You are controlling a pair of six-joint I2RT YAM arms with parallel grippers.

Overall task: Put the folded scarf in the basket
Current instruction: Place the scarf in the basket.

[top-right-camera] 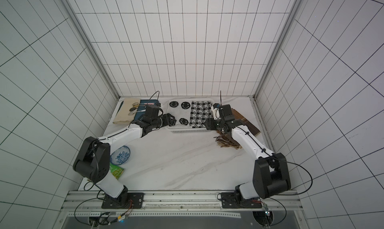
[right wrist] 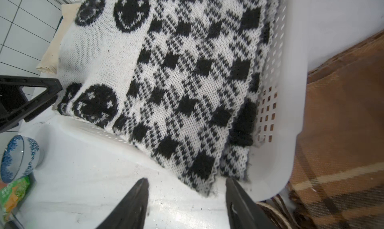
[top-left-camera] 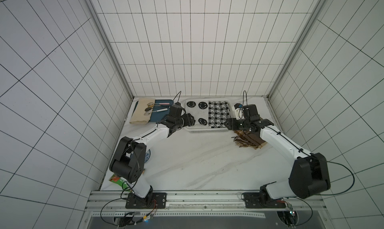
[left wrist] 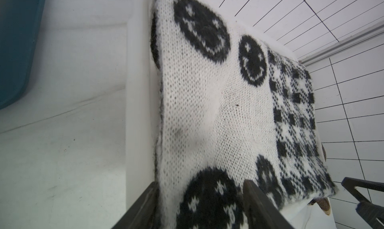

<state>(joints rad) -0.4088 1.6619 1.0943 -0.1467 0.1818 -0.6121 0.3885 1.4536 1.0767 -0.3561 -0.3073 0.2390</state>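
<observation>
Left end effector [top-left-camera: 192, 122], jaws parted, sits over the 9 o'clock edge of the black-and-white folded scarf [top-left-camera: 207, 115], which lies at its 3 o'clock inside the white basket [top-left-camera: 205, 131], long axis running 9 to 3. Right end effector [top-left-camera: 227, 124], jaws apart and empty, points toward 9 o'clock at the scarf's 5 o'clock corner, which overhangs the near rim, so it seems the nearer one for any tucking.

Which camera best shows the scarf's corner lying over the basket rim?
Right wrist view: close up, the scarf has its checked corner over the near rim of the basket. Both top views show the whole scarf, but small. Left wrist view shows mainly its smiley half.
</observation>
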